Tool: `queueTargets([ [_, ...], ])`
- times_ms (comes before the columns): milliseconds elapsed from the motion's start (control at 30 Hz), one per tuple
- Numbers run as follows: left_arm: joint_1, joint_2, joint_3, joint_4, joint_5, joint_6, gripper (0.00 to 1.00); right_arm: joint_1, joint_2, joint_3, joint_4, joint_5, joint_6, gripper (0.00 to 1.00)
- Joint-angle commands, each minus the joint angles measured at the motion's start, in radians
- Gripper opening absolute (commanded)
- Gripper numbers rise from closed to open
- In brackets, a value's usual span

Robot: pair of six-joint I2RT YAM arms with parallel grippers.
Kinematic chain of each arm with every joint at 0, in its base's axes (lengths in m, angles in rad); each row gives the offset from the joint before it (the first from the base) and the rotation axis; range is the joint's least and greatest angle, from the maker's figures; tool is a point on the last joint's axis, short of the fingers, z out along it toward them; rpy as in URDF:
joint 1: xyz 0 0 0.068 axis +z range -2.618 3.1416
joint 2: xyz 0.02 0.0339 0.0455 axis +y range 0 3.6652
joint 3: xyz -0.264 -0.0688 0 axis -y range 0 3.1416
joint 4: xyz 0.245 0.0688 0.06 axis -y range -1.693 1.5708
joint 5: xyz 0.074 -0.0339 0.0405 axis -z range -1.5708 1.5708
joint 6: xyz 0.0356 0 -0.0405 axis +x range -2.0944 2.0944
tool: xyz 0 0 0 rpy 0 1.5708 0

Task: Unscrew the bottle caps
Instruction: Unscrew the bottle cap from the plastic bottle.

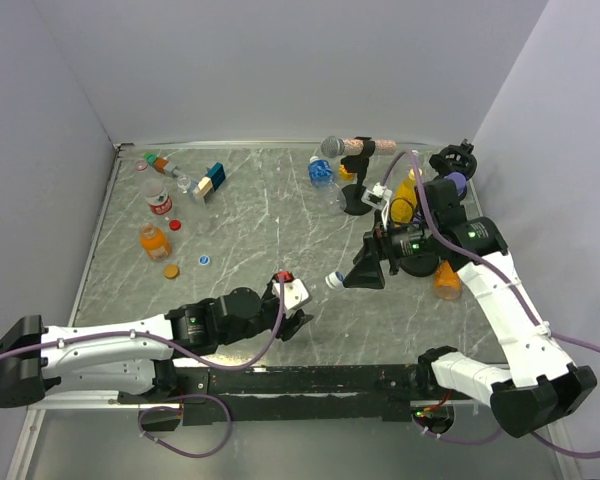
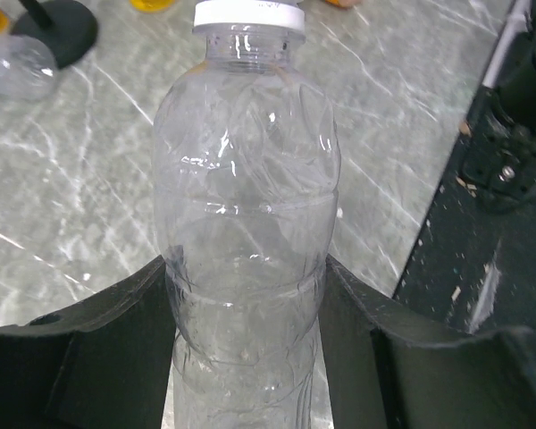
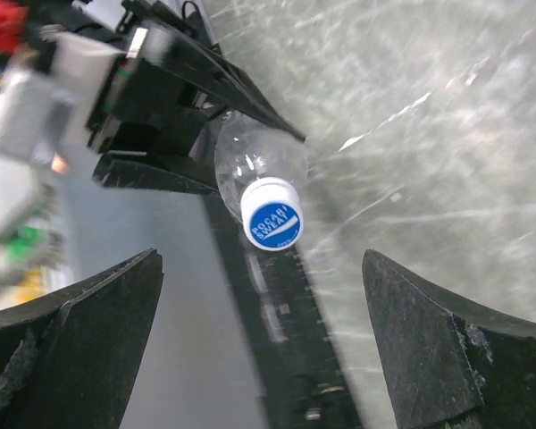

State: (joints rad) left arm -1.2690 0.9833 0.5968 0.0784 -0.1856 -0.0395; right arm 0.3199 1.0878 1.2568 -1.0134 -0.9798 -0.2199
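Observation:
My left gripper [image 1: 302, 308] is shut on a clear, label-free bottle [image 2: 246, 206] around its lower body. The gripper also shows in the left wrist view [image 2: 246, 308]. The bottle's white cap [image 2: 248, 15] is still on, and in the top view the cap [image 1: 334, 281] points toward my right gripper [image 1: 365, 270]. In the right wrist view the cap's blue-printed top [image 3: 272, 214] faces the camera. It sits just ahead of the open right gripper [image 3: 263, 295], apart from both fingers [image 3: 80, 331].
At the back left stand a red-labelled bottle [image 1: 159, 200], an orange bottle [image 1: 154, 241], the blue-and-tan block [image 1: 211, 183] and loose caps: red [image 1: 175, 224], orange [image 1: 171, 270], blue [image 1: 204, 261]. Back right: a microphone stand [image 1: 357, 200], a blue-labelled bottle [image 1: 321, 172], a yellow bottle [image 1: 408, 190], an orange bottle [image 1: 447, 280].

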Motion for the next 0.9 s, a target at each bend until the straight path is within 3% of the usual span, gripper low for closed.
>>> queueTargets([
  [0,-0.038,0.035,0.081,0.009,-0.149,0.027,0.01,-0.004,0.017,-0.049,0.061,-0.011,0.218,0.99],
  [200,-0.053,0.081,0.112,0.024,-0.176,0.078,0.01,-0.004,0.086,-0.056,0.053,0.001,0.252,0.96],
  [400,-0.059,0.101,0.115,0.034,-0.179,0.073,0.01,-0.002,0.122,-0.046,0.05,-0.025,0.248,0.77],
  [700,-0.061,0.1,0.107,0.031,-0.172,0.069,0.01,0.002,0.149,-0.034,0.042,-0.034,0.229,0.59],
  [867,-0.061,0.094,0.103,0.027,-0.17,0.063,0.01,0.013,0.155,-0.02,0.03,-0.02,0.188,0.43],
])
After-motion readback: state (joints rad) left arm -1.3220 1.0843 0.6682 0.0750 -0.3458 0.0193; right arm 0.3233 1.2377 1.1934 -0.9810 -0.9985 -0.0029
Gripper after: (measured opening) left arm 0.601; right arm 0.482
